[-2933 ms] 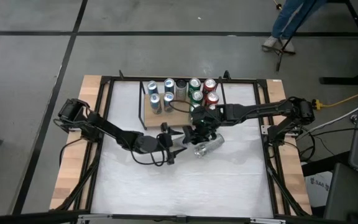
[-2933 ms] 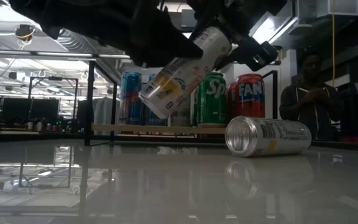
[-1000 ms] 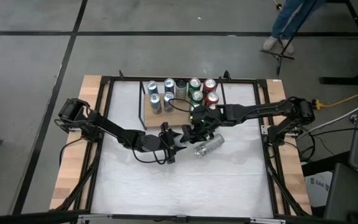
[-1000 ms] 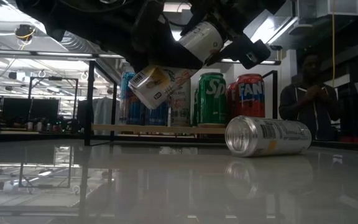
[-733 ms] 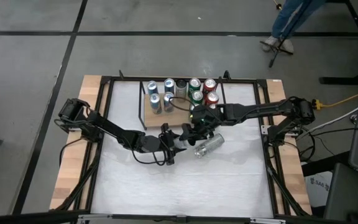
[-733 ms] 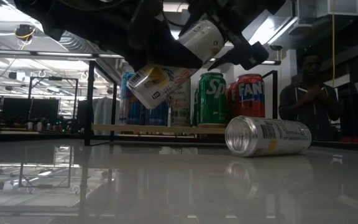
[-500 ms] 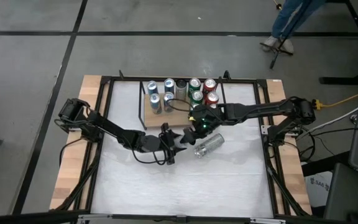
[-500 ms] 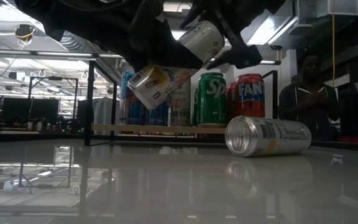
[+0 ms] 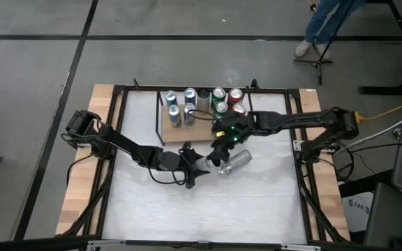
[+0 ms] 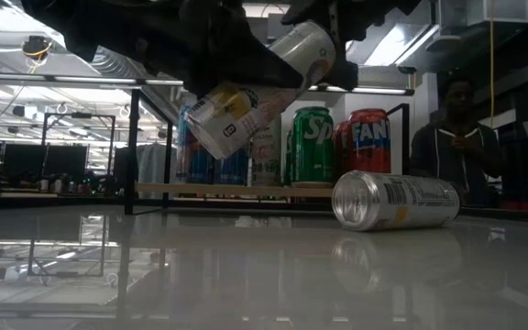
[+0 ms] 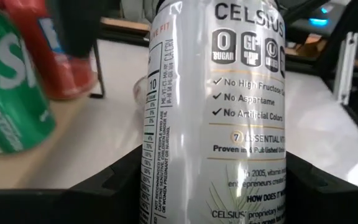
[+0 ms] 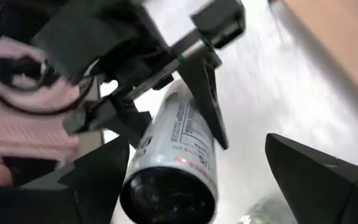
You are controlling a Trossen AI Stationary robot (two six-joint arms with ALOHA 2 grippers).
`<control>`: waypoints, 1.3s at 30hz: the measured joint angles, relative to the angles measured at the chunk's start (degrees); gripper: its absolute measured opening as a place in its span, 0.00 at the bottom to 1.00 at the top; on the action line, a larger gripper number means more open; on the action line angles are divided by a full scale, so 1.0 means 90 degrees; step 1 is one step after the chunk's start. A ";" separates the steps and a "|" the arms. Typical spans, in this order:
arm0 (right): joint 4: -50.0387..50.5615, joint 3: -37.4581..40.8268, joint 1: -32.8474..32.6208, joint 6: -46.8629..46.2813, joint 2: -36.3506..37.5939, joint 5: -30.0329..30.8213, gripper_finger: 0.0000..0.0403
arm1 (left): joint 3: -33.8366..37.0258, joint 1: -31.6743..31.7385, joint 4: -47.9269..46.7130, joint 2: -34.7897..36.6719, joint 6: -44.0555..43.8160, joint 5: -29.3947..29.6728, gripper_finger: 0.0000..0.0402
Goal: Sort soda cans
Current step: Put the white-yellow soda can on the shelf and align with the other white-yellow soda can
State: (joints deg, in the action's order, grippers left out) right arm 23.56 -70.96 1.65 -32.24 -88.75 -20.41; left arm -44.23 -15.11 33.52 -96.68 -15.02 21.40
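Observation:
A white-and-silver soda can (image 10: pixel 255 92) hangs tilted above the table's middle, with my left gripper (image 9: pixel 199 164) shut on it. My right gripper (image 12: pixel 210 177) stands open just past the can's raised end (image 12: pixel 169 196), one finger on each side and neither touching. Another silver can (image 10: pixel 394 200) lies on its side on the table. Blue-and-silver (image 10: pixel 193 147), green (image 10: pixel 312 147) and red (image 10: pixel 367 142) cans stand upright on a wooden board (image 9: pixel 169 132) at the back. My left gripper pinches the can's round wall (image 11: pixel 166 186) between its two fingers (image 11: pixel 114 183), on opposite sides of the body. The fingers come roughly level from the table's left and lie across the can. The can is lifted clear and tilted, one end higher than the other.
A black frame (image 9: pixel 117 94) runs round the white table top. A person (image 10: pixel 452 147) stands beyond the far edge. Open table surface lies toward the near edge, in front of the lying can.
My right gripper has opened and let go of the can's raised end, rolled about its own line, and drawn back a little up and toward the far edge. The can stays lifted but has passed to my left gripper, which has closed on it, rolled slightly and tipped the can a bit.

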 joint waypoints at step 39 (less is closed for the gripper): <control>0.0115 0.0002 -0.0644 0.5846 0.0763 -0.0060 0.91 | 0.0000 0.0944 0.1578 0.0000 -0.1449 -0.3496 0.58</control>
State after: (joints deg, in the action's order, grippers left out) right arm 24.60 -70.94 -4.14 20.38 -81.89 -20.94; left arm -44.23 -6.61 47.72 -96.68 -28.06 -10.07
